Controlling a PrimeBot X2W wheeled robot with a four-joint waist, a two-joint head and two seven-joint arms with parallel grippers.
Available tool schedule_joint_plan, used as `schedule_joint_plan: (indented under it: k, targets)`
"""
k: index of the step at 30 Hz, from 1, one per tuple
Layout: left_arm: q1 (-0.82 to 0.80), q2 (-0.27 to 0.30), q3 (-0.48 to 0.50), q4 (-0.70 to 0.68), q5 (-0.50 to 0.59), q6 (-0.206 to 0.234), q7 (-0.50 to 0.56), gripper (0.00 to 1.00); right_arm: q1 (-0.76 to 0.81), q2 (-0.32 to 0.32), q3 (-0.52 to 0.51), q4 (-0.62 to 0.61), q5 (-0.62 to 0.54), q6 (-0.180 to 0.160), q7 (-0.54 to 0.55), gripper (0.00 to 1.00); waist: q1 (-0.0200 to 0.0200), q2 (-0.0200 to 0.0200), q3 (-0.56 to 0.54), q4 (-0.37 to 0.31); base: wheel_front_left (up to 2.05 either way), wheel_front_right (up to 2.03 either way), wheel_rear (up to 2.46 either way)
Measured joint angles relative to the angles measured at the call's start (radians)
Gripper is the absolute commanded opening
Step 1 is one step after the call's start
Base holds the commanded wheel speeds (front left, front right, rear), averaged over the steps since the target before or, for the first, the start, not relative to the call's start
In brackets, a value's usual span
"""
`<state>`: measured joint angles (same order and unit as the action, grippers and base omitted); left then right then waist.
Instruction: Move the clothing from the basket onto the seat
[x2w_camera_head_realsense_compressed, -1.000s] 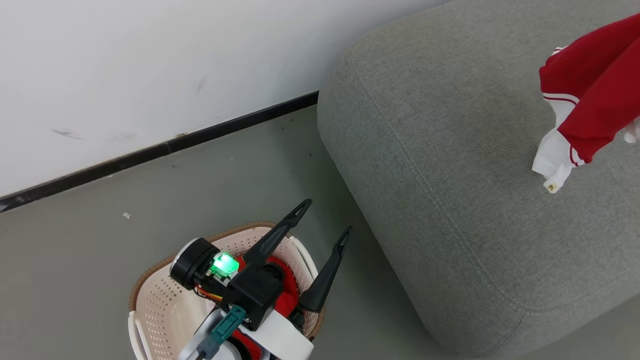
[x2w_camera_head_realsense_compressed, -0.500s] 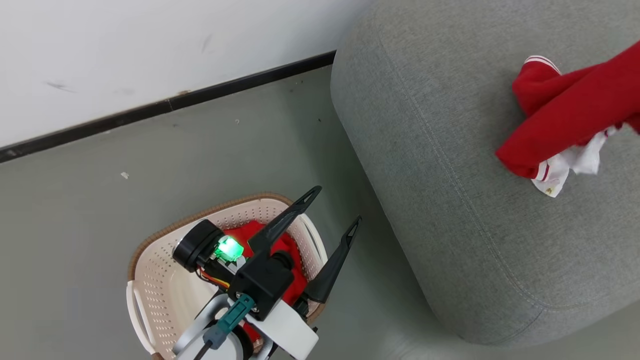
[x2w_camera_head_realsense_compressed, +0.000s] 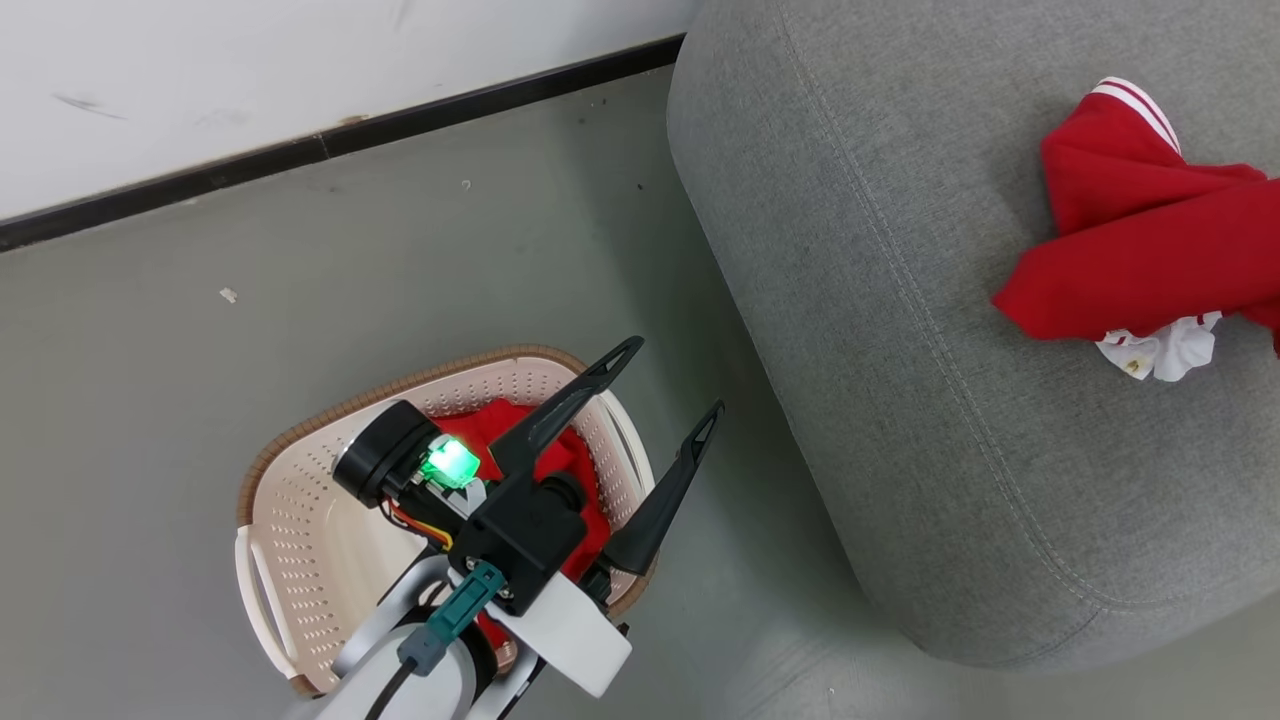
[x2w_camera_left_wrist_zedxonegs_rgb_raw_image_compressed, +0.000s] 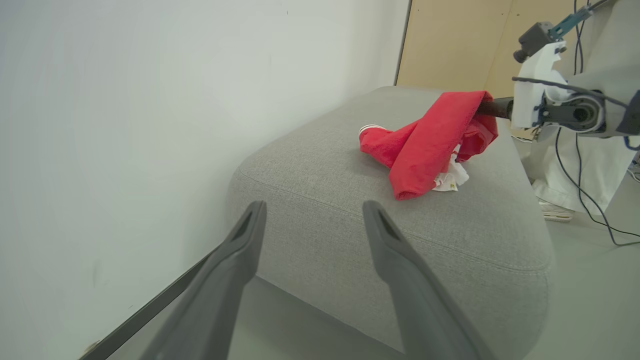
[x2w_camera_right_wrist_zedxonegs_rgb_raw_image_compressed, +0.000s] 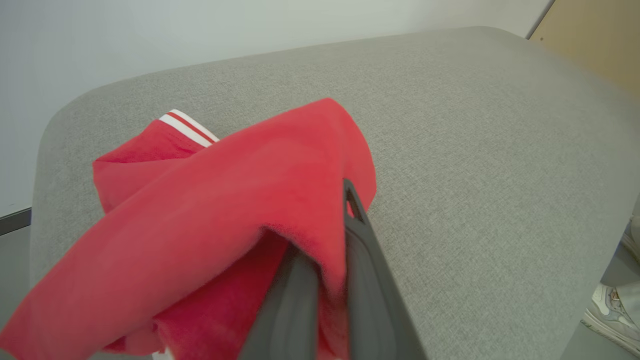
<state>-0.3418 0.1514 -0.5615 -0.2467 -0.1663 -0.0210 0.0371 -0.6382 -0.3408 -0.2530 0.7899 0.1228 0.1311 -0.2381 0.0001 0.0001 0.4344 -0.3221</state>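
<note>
1. The head camera is looking steeply down from high up, taking in the basket (x2w_camera_head_realsense_compressed: 310, 570) on the floor (x2w_camera_head_realsense_compressed: 180, 340) at lower left, the grey seat (x2w_camera_head_realsense_compressed: 880, 300) at right and the wall (x2w_camera_head_realsense_compressed: 250, 70) along the top.
2. The left wrist camera is sitting low beside the wall, facing along the left gripper (x2w_camera_left_wrist_zedxonegs_rgb_raw_image_compressed: 314, 205) toward the seat's rounded corner, at a moderate distance.
3. The right wrist camera is hanging very near the seat top, looking across it toward the wall.
4. All three views are sharing the seat and the red garment (x2w_camera_head_realsense_compressed: 1130, 260) on it.
</note>
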Motion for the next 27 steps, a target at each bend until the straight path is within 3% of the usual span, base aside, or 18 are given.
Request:
schedule_joint_plan:
  k: [2, 3, 4, 6, 7, 8, 15, 27]
  targets:
    - [-0.005, 0.002, 0.002, -0.001, 0.001, -0.001, 0.002, 1.00, 0.000, 0.015, -0.007, 0.004, 0.000, 0.000, -0.003, 0.00, 0.0000, 0.0000, 0.008, -0.001, 0.00, 0.00, 0.00]
    - [-0.005, 0.002, 0.002, -0.001, 0.001, -0.001, 0.002, 1.00, 0.000, 0.023, -0.011, 0.006, -0.001, 0.000, -0.006, 0.05, 0.0000, 0.0000, 0.012, -0.002, 0.00, 0.00, 0.00]
    - [-0.005, 0.002, 0.002, -0.001, 0.002, -0.001, 0.002, 1.00, -0.001, 0.030, -0.014, 0.010, -0.001, 0.000, -0.008, 0.27, 0.0000, -0.0001, 0.016, -0.003, 0.00, 0.00, 0.00]
    - [-0.005, 0.004, 0.002, -0.001, 0.003, -0.001, 0.002, 1.00, -0.001, 0.035, -0.015, 0.015, -0.001, 0.000, -0.009, 0.54, 0.0000, 0.0000, 0.020, -0.004, 0.00, 0.00, 0.00]
    - [-0.006, 0.005, 0.004, -0.001, 0.007, -0.001, 0.002, 1.00, -0.001, 0.039, -0.015, 0.019, -0.001, 0.000, -0.009, 0.84, -0.0001, 0.0000, 0.023, -0.006, 0.00, 0.00, 0.00]
    - [-0.006, 0.007, 0.005, -0.001, 0.011, -0.001, 0.002, 1.00, -0.001, 0.044, -0.014, 0.022, -0.002, 0.000, -0.009, 1.00, 0.0000, 0.0000, 0.025, -0.008, 0.00, 0.00, 0.00]
    - [-0.020, 0.006, 0.011, 0.002, 0.011, -0.009, -0.006, 1.00, 0.008, 0.058, 0.018, 0.012, -0.022, 0.000, -0.009, 1.00, 0.0000, 0.0000, 0.026, -0.028, 0.00, 0.00, 0.00]
    - [-0.019, 0.002, 0.025, 0.021, 0.005, -0.008, -0.030, 1.00, 0.152, 0.075, 0.044, -0.196, -0.024, 0.000, -0.010, 1.00, 0.0000, 0.0000, 0.004, -0.072, 0.00, 0.00, 0.00]
